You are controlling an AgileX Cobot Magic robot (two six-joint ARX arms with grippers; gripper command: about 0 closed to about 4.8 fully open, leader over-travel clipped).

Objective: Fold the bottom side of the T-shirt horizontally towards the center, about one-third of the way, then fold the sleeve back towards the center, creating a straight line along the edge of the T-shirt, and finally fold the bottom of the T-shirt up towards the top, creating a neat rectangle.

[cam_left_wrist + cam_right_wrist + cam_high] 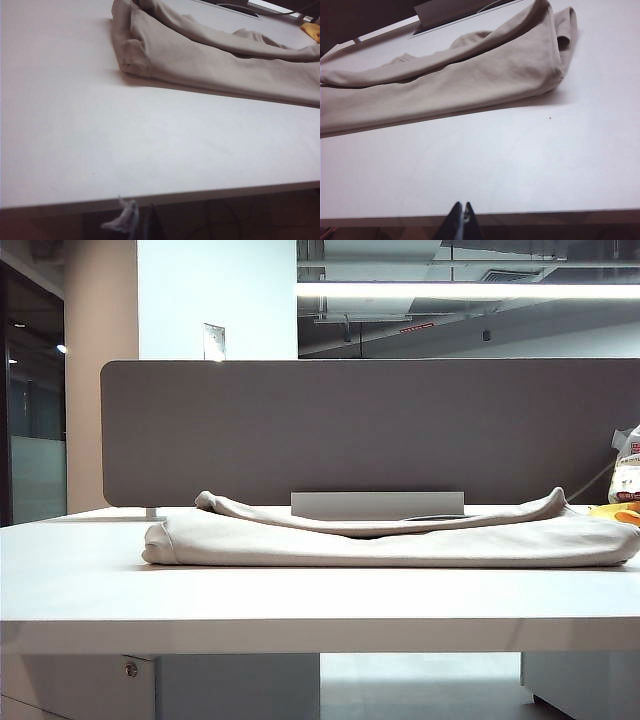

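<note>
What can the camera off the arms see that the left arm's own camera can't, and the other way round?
Only the exterior view shows the ceiling light and the printed bag; neither arm appears there. Only the left wrist view shows the left gripper, its fingers shut, empty, below the table's front edge. Both show the folded T-shirt lying on the white table, untouched.

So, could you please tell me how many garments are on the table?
1: the T-shirt, folded into a long strip across the table, toward its back. Nothing seems hidden.
</note>
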